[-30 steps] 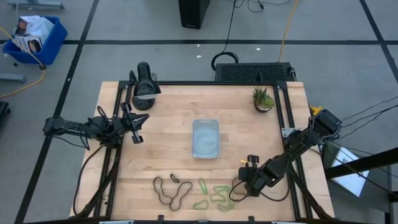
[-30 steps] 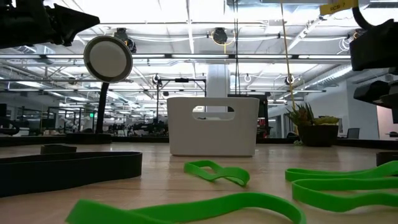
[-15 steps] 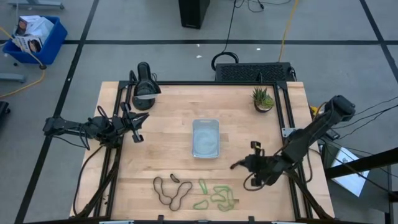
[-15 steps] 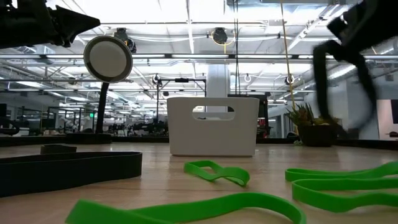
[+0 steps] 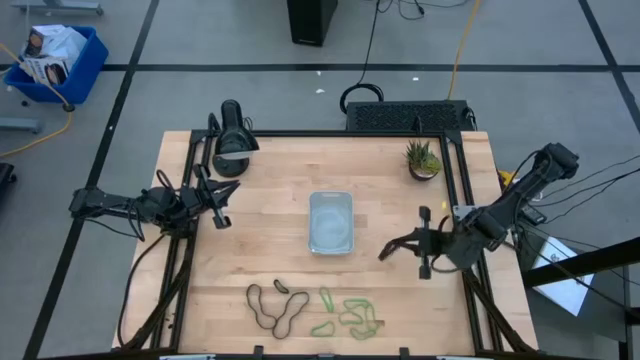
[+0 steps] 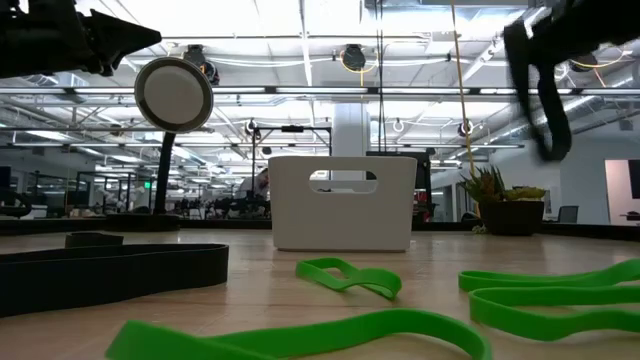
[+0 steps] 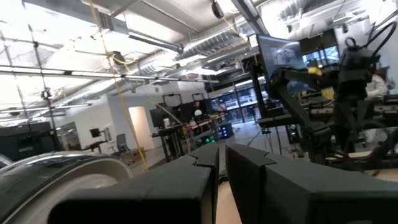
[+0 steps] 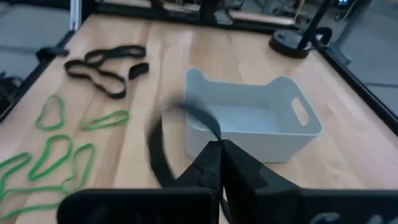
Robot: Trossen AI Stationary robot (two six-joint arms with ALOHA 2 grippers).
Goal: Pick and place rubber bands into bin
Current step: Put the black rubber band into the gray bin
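A dark rubber band (image 8: 163, 146) dangles pinched in my clenched right tool (image 5: 402, 246), carried just beside the bin (image 5: 331, 222) at mid-tabletop, so next I must bring it over the rim and let go.

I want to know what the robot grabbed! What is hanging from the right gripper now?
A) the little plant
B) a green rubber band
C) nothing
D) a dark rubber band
D: in the right wrist view, the right gripper is shut on a dark rubber band, dangling in a loop in front of the bin.
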